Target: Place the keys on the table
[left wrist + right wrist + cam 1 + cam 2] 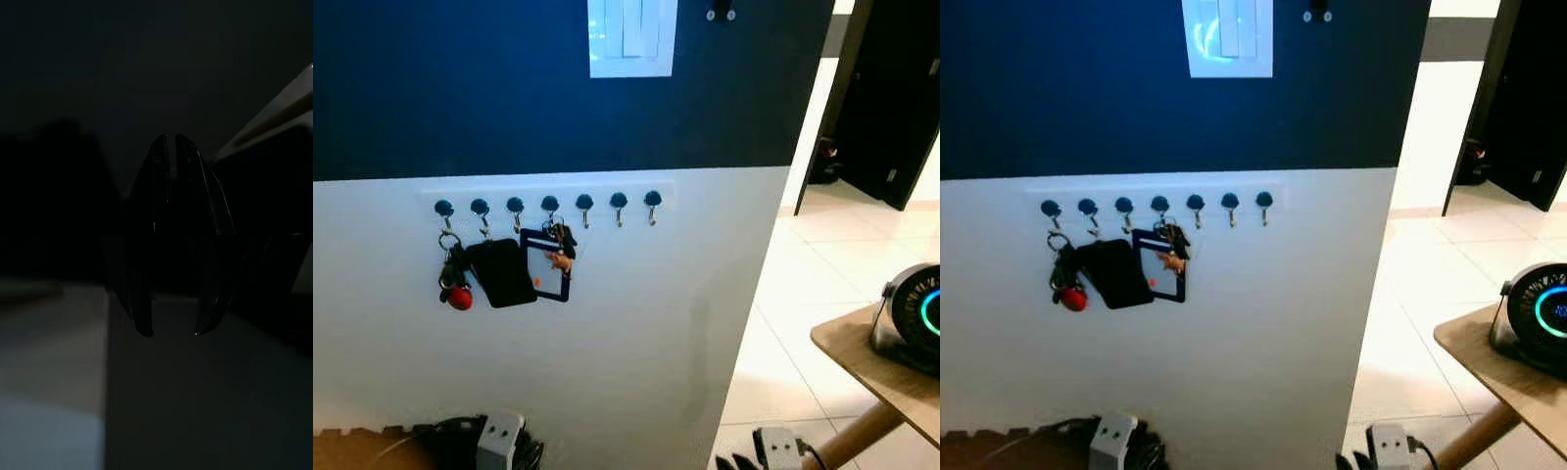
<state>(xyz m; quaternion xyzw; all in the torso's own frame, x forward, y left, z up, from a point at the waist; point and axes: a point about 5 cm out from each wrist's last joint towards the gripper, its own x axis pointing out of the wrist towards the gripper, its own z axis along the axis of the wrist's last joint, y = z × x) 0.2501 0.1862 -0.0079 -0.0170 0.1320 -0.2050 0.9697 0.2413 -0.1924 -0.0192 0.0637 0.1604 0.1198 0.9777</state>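
1. Left eye view gives you a white hook rail (pixel 548 204) with seven blue-knobbed hooks, fixed on a wall that is dark blue above and white below.
2. You can count three hanging clusters: the keys (pixel 451 272) with a red bob on the first hook, a black pouch (pixel 500 272) beside them, and a blue-framed card holder (pixel 548 266) with a second small bunch of keys (pixel 562 240) against it. No writing is readable on any of them.
3. Your bench (pixel 881 370), light wood, juts in at the right, well apart from the rail; one round fan (pixel 913 315) with a glowing teal ring stands on it.
4. You also have a white switch plate (pixel 631 37) high on the wall.
5. Left gripper (pixel 171 142) hangs in shadow, clenched with fingers together.
6. Right gripper (pixel 172 333) hangs released, fingertips apart, grasping nothing.
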